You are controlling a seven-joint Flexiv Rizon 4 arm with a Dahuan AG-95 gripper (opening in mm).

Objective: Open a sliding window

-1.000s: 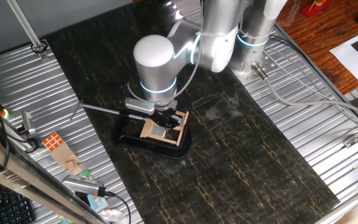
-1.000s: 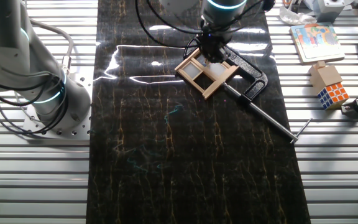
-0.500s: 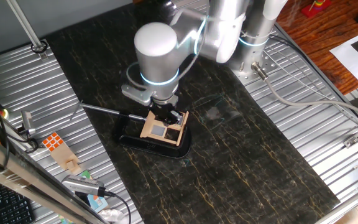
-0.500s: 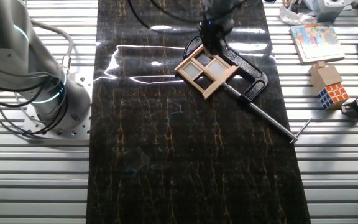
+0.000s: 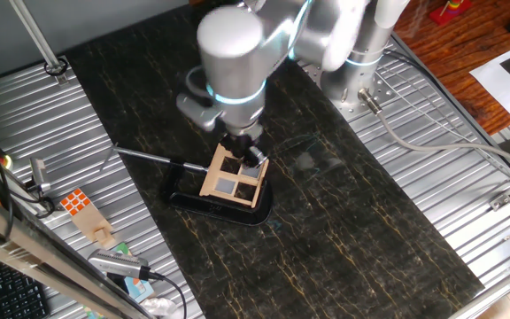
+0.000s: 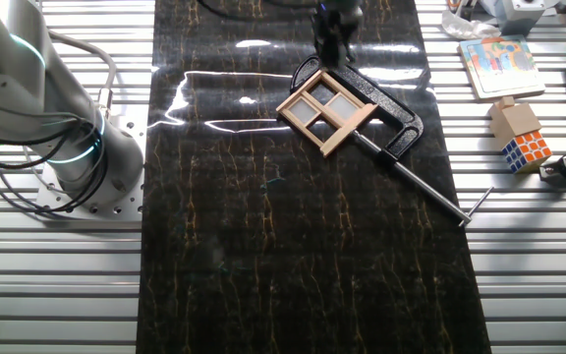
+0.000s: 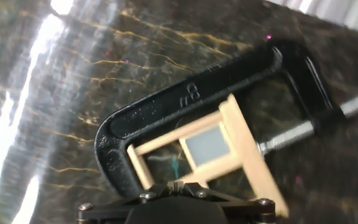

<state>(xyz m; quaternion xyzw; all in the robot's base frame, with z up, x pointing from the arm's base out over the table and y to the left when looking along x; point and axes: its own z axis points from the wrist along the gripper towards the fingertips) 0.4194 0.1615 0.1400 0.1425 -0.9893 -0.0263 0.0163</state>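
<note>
The sliding window [image 5: 231,177] is a small tan wooden frame with a cross divider. It lies tilted on the black clamp base [image 5: 211,202] on the dark mat. It also shows in the other fixed view [image 6: 326,110] and in the hand view [image 7: 197,152]. My gripper [image 5: 251,159] hangs just above the window's far edge, beside the clamp's curved arm [image 7: 166,106], and touches nothing. Its fingertips [image 7: 174,183] are pressed together with nothing between them. In the other fixed view the gripper [image 6: 329,49] is near the top edge.
The clamp's steel screw rod [image 6: 430,192] sticks out over the mat. An orange-and-white tiled cube [image 6: 526,147] next to a wooden block stands on the ribbed metal table beside it. A second arm's base [image 6: 77,147] stands at the left. My arm's own base [image 5: 361,75] is behind the window.
My gripper has risen off the window and drawn back toward its far edge. The frame and the clamp have stayed where they were.
</note>
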